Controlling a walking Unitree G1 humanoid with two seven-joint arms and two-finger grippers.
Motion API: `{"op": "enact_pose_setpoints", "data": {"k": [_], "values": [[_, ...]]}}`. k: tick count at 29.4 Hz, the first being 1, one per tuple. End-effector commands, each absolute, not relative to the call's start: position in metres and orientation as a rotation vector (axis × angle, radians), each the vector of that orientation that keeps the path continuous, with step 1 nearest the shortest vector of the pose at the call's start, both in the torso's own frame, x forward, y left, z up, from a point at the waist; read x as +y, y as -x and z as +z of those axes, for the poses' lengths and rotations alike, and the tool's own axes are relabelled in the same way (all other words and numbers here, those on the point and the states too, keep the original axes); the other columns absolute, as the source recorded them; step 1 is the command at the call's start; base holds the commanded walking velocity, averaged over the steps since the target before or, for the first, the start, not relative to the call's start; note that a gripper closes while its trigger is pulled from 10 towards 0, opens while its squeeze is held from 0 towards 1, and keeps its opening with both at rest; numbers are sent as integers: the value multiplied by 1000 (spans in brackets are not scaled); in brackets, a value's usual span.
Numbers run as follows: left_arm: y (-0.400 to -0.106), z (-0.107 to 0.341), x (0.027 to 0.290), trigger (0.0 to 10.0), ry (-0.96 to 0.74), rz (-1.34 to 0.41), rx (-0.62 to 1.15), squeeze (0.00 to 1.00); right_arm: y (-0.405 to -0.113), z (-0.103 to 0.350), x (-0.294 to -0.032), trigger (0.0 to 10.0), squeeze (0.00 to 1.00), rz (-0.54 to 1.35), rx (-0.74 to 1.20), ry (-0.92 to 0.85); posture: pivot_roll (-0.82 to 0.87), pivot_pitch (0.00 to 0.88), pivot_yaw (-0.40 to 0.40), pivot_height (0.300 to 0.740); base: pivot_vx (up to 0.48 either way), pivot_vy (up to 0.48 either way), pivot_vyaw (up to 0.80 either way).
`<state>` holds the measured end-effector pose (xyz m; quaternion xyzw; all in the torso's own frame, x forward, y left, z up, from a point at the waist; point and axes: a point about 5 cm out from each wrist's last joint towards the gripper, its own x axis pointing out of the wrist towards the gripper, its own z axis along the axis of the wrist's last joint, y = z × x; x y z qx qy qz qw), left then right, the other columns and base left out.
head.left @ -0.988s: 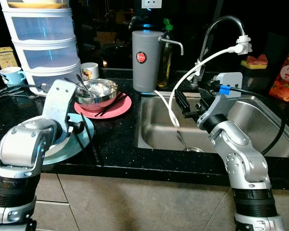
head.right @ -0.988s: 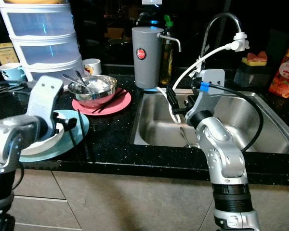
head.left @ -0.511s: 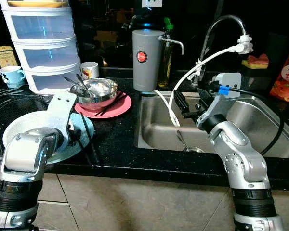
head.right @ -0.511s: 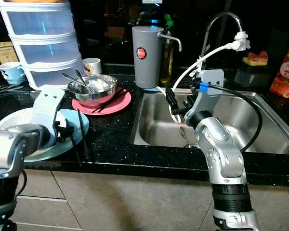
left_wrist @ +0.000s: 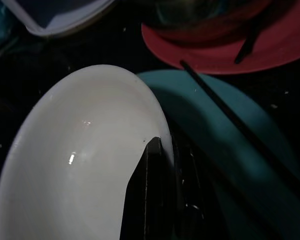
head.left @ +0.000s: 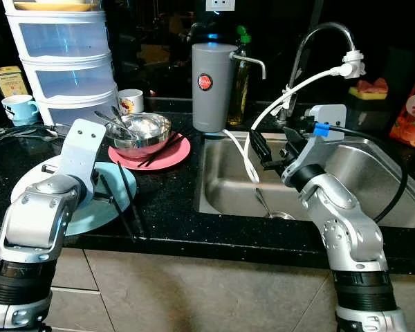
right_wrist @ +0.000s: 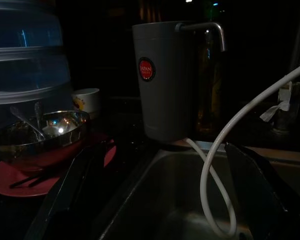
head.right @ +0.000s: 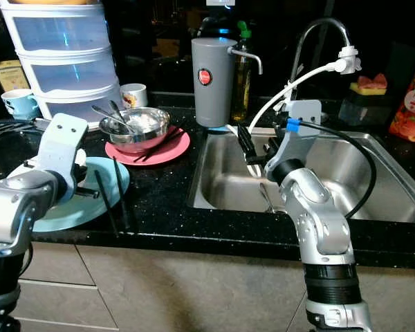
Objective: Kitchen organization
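A white bowl (left_wrist: 80, 160) rests on a teal plate (head.left: 107, 207) at the counter's near left. My left gripper (left_wrist: 165, 145) is shut on its rim, one finger inside and one outside; from the head the bowl (head.left: 29, 181) shows past my left arm. Two black chopsticks (head.left: 124, 204) lie across the teal plate. Farther back a steel bowl (head.left: 140, 131) with spoons sits on a pink plate (head.left: 167, 153). My right gripper (head.left: 270, 149) hangs open and empty over the sink (head.left: 225, 187), facing the grey dispenser (right_wrist: 162, 80).
A stack of plastic drawers (head.left: 62, 62), a blue cup (head.left: 17, 107) and a white cup (head.left: 130, 100) stand at the back left. A faucet (head.left: 318, 38) with a white hose (head.left: 263, 124) hangs over the sink, where a spoon (head.left: 263, 204) lies. Cables trail at the left.
My left arm has barely moved, with the white bowl still over the teal plate. The right arm has stayed put.
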<state>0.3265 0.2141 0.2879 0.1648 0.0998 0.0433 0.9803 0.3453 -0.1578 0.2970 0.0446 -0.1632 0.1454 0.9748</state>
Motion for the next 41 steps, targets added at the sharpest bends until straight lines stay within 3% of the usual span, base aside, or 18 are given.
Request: {"op": "enact_pose_setpoints", "data": {"k": [1, 2, 3, 10, 17, 35, 41], "values": [[-328, 291, 213, 0, -380, 85, 154, 0, -347, 298, -158, 10000, 0, 292, -331, -102, 103, 112, -20, 740, 0, 0, 0], [-328, 291, 213, 0, -380, 85, 154, 0, -347, 298, -158, 10000, 0, 292, -331, -102, 103, 112, -20, 740, 0, 0, 0], [-329, 296, 211, 10000, -409, 87, 111, 0, -347, 297, -158, 10000, 0, 291, -331, -102, 103, 112, -20, 740, 0, 0, 0], [-327, 314, 199, 10000, -576, 35, -75, 0, -346, 298, -158, 10000, 0, 291, -334, -102, 103, 113, -18, 740, 0, 0, 0], [-310, 315, 149, 10000, -881, -383, -324, 0, -346, 299, -158, 10000, 0, 333, -318, -154, 98, 108, -22, 740, 0, 0, 0], [-318, 298, 93, 10000, -1235, -641, -643, 0, -330, 312, -140, 10000, 0, 627, -284, -431, 77, 77, -29, 740, 0, 0, 0], [-311, 290, 77, 10000, -1225, -724, -695, 0, -332, 309, -138, 10000, 0, 635, -248, -465, 76, 77, -30, 740, 0, 0, 0]]}}
